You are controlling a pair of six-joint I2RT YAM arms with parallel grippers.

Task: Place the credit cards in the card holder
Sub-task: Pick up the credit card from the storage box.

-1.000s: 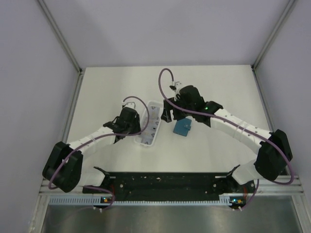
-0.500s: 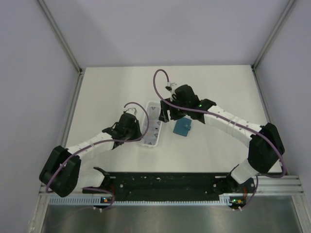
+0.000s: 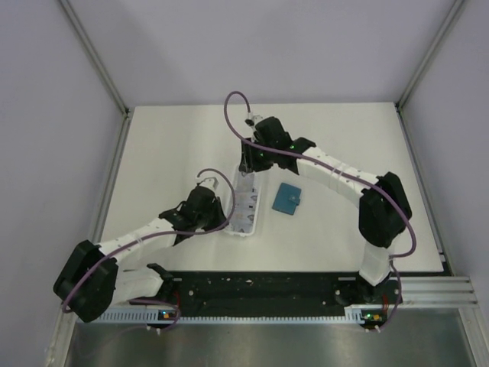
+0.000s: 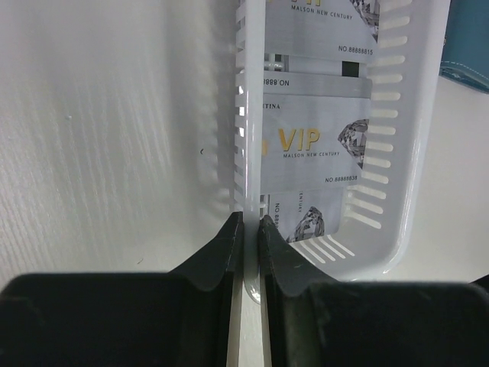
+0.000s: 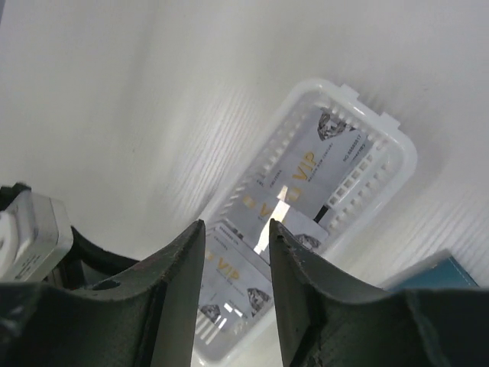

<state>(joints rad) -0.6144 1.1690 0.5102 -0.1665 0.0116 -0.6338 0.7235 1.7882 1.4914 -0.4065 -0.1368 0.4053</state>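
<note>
Left gripper [image 4: 246,223]: jaws pressed together on the left long wall of the long white slotted plastic tray [image 4: 386,229], apparently to brace it. The tray lay about mid-counter, its long axis running from near edge toward far edge. Inside it lay the credit cards [image 4: 315,141], thin pale grey rectangles with gold "VIP" lettering and dark stripes, flat and overlapping along the tray floor. Right gripper [image 5: 235,229]: fingers apart, nothing between them, poised above the far end of the tray and clear of the cards. The card holder, a small teal-blue folded wallet [image 3: 288,199], lay shut and flat on the white counter [image 3: 153,153], just beside the tray on the side toward the right edge; no card seen in it. Judgement: the step in hand was picking the first card, with nothing yet transferred. The next move calls for a descent onto one card edge; the cards are thin and lie flush, so a corner must be tipped against the tray wall. The wallet also needs opening.
</note>
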